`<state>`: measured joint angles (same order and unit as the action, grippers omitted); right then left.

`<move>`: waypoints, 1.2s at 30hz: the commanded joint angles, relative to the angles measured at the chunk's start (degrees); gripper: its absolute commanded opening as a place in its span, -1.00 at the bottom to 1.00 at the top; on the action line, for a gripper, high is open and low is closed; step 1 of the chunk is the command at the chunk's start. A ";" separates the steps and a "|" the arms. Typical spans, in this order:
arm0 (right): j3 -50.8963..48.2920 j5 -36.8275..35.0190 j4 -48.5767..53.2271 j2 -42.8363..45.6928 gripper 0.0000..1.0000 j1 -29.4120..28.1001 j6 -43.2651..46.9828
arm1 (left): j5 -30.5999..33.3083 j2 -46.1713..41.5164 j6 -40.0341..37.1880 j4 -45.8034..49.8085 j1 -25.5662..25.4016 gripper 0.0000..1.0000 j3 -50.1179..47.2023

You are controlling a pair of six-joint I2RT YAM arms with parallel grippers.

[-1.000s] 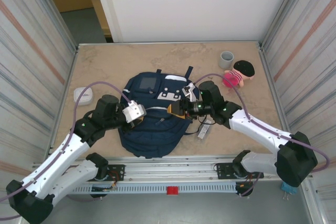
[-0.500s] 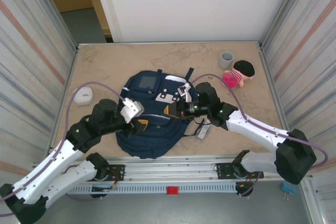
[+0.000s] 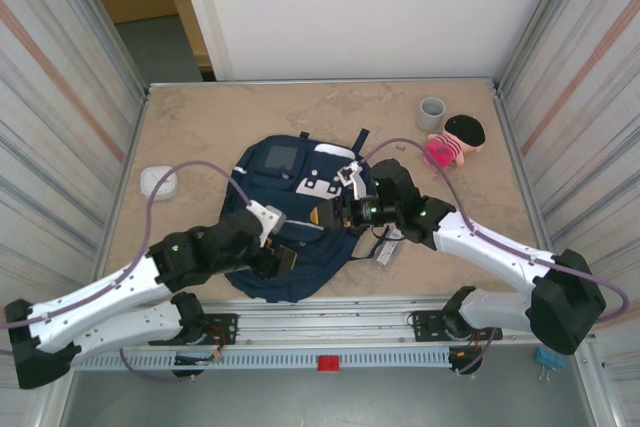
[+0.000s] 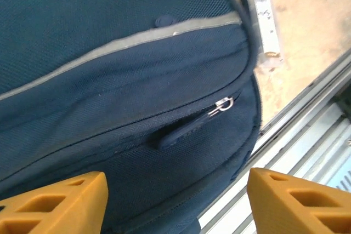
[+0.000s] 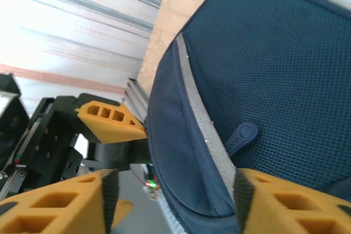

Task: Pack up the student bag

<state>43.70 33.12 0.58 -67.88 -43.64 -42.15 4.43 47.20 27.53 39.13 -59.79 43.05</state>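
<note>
The student bag (image 3: 300, 209), a large navy backpack with white patches and pale stripes, lies flat in the middle of the table. My left gripper (image 3: 283, 257) is open at the bag's near edge. In the left wrist view its orange fingers (image 4: 55, 201) straddle the bag (image 4: 109, 53) just below a zipper pull (image 4: 186, 127). My right gripper (image 3: 330, 213) hovers over the bag's right middle, open. The bag's bulging front (image 5: 263, 53) with a pale stripe (image 5: 200, 113) sits between its fingers (image 5: 60, 206). A left gripper finger (image 5: 107, 121) shows beyond.
A grey cup (image 3: 431, 113) and a doll (image 3: 455, 139) with black hair sit at the far right. A white round disc (image 3: 158, 182) lies at the left. A white strip (image 3: 388, 247) lies beside the bag's right edge. The metal rail (image 3: 330, 332) runs along the front.
My left gripper has swung down and to the right, from the bag's left side to its near edge. My right gripper has stayed nearly in place over the bag.
</note>
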 commanded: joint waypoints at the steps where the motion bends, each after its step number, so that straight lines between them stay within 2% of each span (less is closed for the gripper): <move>1: -1.25 -3.60 0.08 4.11 0.36 -0.81 15.57 | 3.97 0.76 3.05 -3.31 -0.50 0.41 -0.31; 5: -7.72 -5.27 -9.93 7.79 0.44 -0.67 29.59 | 8.34 0.09 1.46 -9.85 0.50 0.43 -3.61; 7: -10.41 -5.41 -13.46 8.95 0.47 -0.95 38.00 | 6.55 -0.98 1.79 -14.31 2.92 0.44 -5.83; 10: -10.77 -5.56 -11.82 7.97 0.47 -0.96 49.46 | 2.33 -1.74 2.38 -19.49 5.98 0.43 -8.31; 13: -9.41 -4.76 -8.78 4.63 0.43 -1.69 59.76 | 0.94 -1.25 1.63 -20.20 7.09 0.43 -8.12; 18: -7.95 -0.69 -11.38 -1.97 0.35 -2.16 67.72 | -1.16 -1.00 1.17 -21.14 7.27 0.43 -7.70; 22: -4.46 1.25 -8.68 -6.66 0.31 -2.53 71.69 | -1.18 -1.53 1.08 -20.24 7.48 0.43 -7.44; 23: -3.88 1.24 -8.34 -7.48 0.27 -2.68 72.15 | -1.44 -1.93 1.03 -20.23 7.57 0.43 -7.58; 25: -3.14 1.38 -8.21 -8.43 0.04 -2.62 72.65 | -2.34 -2.29 0.86 -20.48 7.88 0.43 -7.84; 27: -2.97 2.08 -8.25 -8.35 -0.43 -2.60 72.91 | -4.11 -2.17 0.64 -20.61 8.10 0.42 -7.93; 30: -2.64 2.45 -8.06 -7.51 -0.83 -2.61 72.11 | -7.15 -1.11 0.64 -20.25 8.03 0.40 -7.77; 32: -2.75 3.29 -8.29 -6.67 -0.97 -2.64 71.58 | -9.59 -0.09 0.61 -20.59 8.02 0.39 -7.41; 36: -2.75 5.16 -8.42 -5.34 -1.00 -2.68 71.02 | -13.41 1.12 0.10 -23.51 7.97 0.33 -6.87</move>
<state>39.11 34.24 -7.05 -75.50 -46.00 29.21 -4.16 47.75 28.73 19.35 -52.05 35.16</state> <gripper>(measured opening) 0.147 0.673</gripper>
